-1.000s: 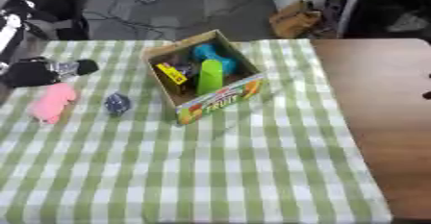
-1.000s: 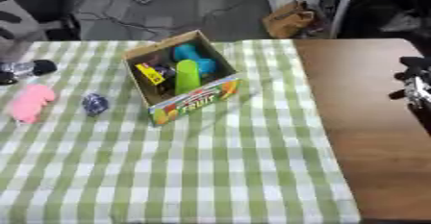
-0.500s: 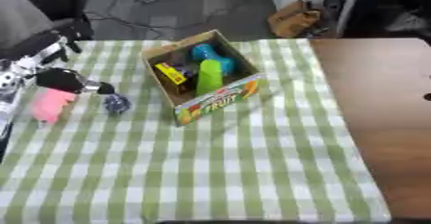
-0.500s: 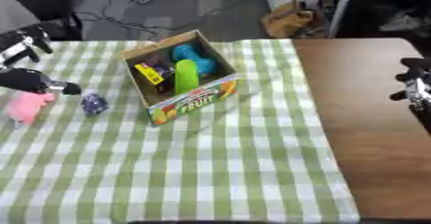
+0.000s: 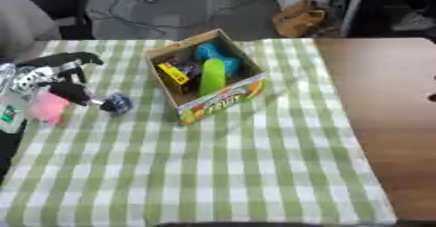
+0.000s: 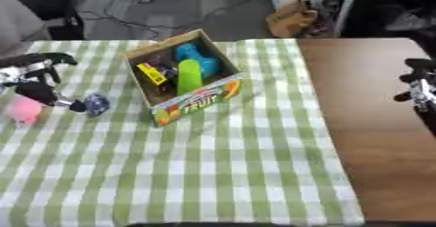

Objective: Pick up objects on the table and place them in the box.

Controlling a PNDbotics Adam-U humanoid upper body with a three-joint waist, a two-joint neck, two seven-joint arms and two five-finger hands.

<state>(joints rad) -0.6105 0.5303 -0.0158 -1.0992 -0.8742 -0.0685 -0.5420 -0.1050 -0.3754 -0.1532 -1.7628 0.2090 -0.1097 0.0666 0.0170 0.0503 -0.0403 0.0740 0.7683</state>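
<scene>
Checked cloth point(image 5: 213, 172), box point(image 5: 223, 102), left hand point(image 5: 60, 77) perhaps touching blue object point(image 5: 117, 104)

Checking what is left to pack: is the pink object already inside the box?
No, the pink object lies on the checked cloth by the left hand, apart from the box.

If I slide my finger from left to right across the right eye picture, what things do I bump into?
Pink toy → left hand → small dark blue thing → cardboard fruit box with toys inside → bare brown table → right hand at the right edge.
</scene>
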